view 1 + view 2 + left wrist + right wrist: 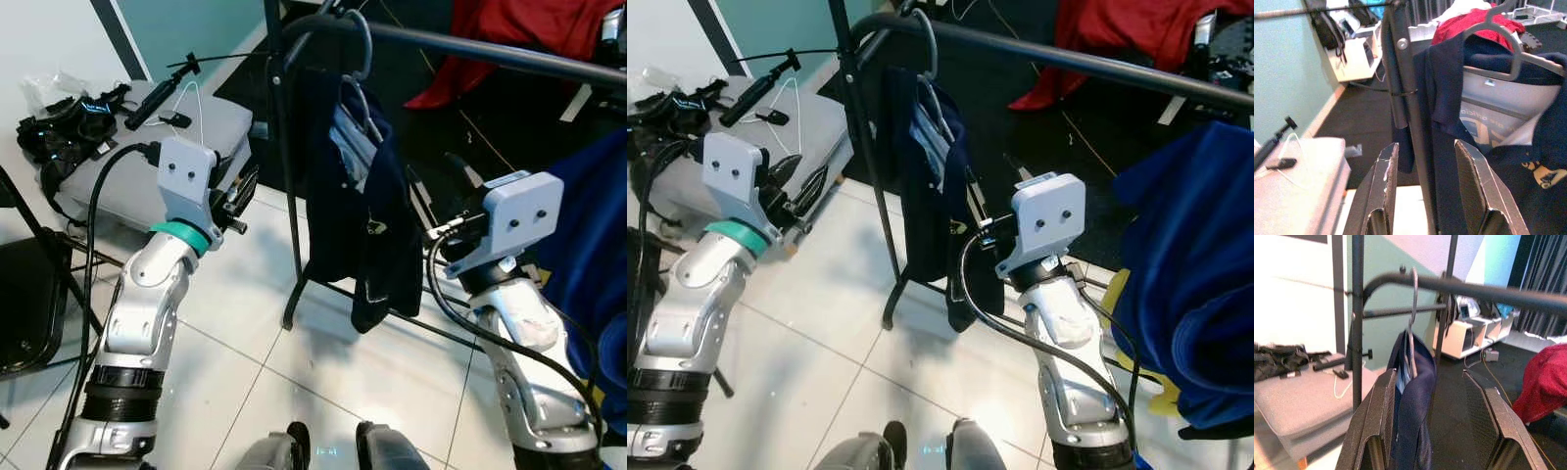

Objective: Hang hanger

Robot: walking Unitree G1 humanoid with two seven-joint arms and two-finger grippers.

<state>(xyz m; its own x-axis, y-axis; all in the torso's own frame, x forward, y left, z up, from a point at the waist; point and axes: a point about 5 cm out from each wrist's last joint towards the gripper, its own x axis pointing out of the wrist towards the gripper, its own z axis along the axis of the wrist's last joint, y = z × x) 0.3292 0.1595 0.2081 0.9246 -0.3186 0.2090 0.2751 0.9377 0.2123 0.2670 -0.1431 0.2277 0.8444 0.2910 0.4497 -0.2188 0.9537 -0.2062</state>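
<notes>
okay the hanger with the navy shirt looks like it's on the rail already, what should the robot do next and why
Probably draw both arms back a little. The grey plastic hanger carrying the navy shirt is hooked over the black metal rail, and the left gripper and right gripper are both open, holding nothing, so nothing seems left to place.

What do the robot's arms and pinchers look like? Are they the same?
Both arms are shiny silver with black joints and thick black cables. Each wrist has a pale grey box with two dots like eyes. The left arm wears a teal ring. The left gripper and right gripper have long black fingers.
</notes>
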